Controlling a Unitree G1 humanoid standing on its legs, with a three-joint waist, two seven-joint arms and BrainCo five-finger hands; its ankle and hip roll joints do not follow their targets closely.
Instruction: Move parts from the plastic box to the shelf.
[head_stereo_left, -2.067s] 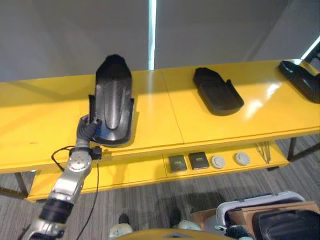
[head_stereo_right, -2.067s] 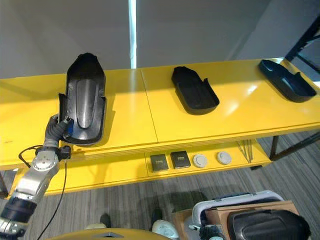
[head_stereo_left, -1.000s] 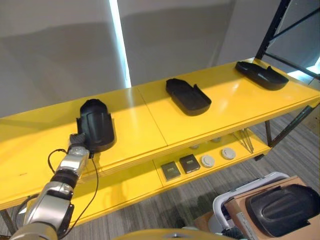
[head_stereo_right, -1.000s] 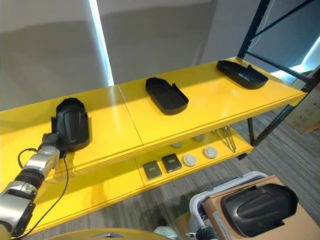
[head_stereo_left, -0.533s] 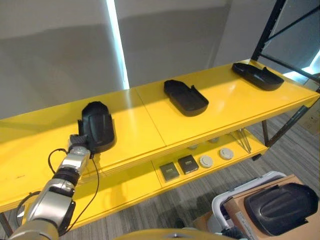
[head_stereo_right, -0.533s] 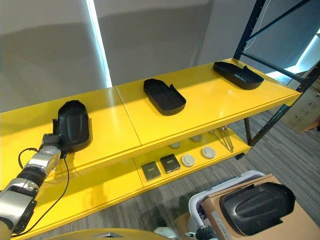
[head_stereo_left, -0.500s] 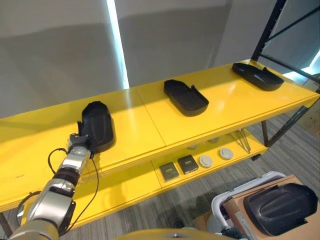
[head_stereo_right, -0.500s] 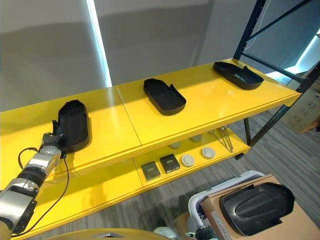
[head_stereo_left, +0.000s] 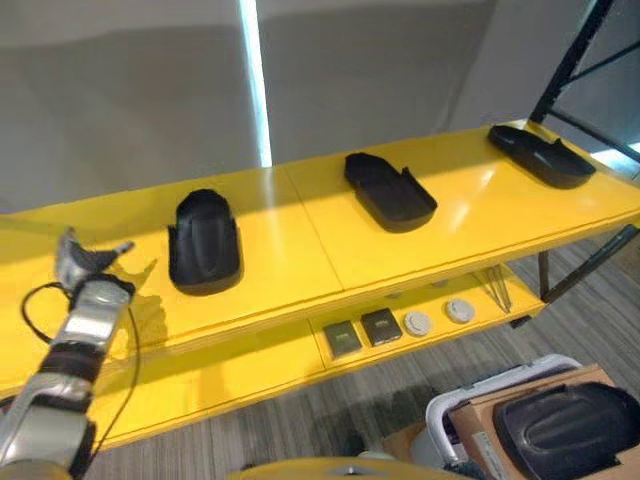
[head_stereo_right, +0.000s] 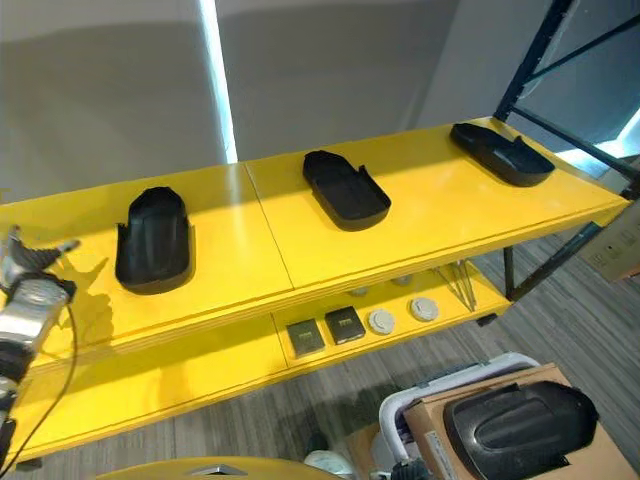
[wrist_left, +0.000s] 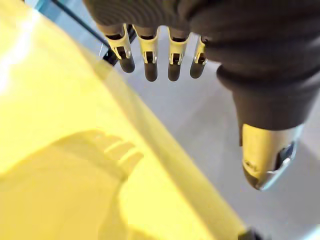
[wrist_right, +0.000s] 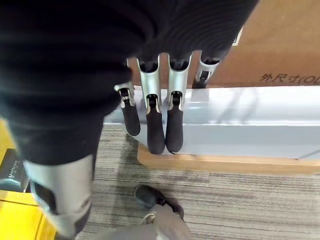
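Shelf: I count three black moulded plastic parts (head_stereo_left: 204, 241) on the yellow shelf top (head_stereo_left: 300, 245).
Box: one black part (head_stereo_left: 565, 432) left, near right.
Left hand (head_stereo_left: 82, 262): fingers spread, empty.
Right hand (wrist_right: 155, 125): fingers straight, empty.

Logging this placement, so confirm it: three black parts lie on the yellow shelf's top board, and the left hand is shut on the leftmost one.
Not quite. The left hand is open and off to the side of the leftmost part, touching nothing; the left eye view shows the gap, the left wrist view its straight fingers. Three black parts do lie on the yellow shelf.
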